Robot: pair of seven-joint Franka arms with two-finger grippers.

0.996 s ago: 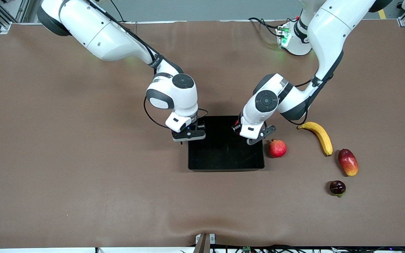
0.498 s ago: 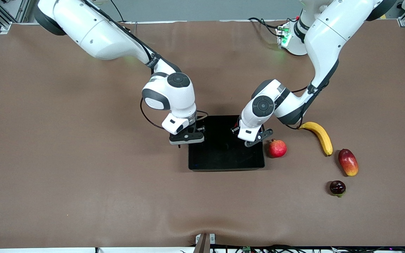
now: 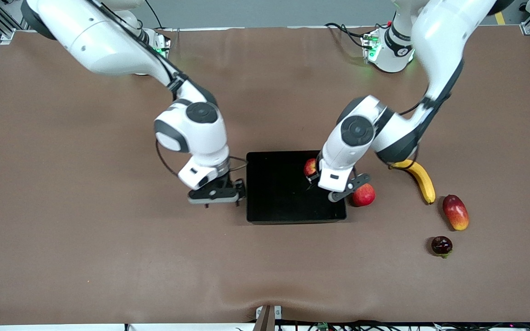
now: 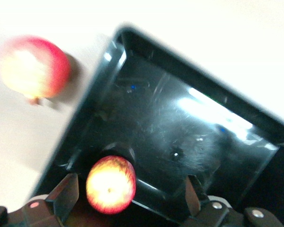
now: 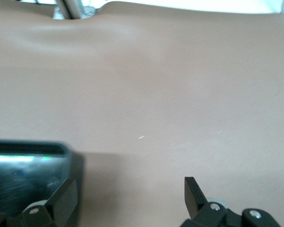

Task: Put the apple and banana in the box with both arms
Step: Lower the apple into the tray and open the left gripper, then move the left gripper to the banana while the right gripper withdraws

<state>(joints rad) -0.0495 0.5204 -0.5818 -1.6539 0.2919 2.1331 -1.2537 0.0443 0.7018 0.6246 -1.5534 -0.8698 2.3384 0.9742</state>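
The apple (image 3: 310,167) lies in the black box (image 3: 283,195), at its edge toward the left arm's end. My left gripper (image 3: 335,185) hovers over that edge, open and empty. In the left wrist view the apple (image 4: 110,184) rests on the box floor (image 4: 189,127) between the spread fingers (image 4: 66,194) of the left gripper (image 4: 130,201), touching neither. The banana (image 3: 419,179) lies on the table toward the left arm's end. My right gripper (image 3: 214,196) is open and empty over bare table beside the box; the right wrist view shows it (image 5: 130,201) by the box's corner (image 5: 23,170).
A red pomegranate (image 3: 363,195) sits just outside the box beside the left gripper and shows in the left wrist view (image 4: 35,68). A red-yellow mango (image 3: 455,212) and a small dark fruit (image 3: 441,246) lie nearer the front camera than the banana. The table is brown cloth.
The right gripper has moved off the box toward the right arm's end. The left gripper has shifted toward the pomegranate, and the apple now shows lying in the box.
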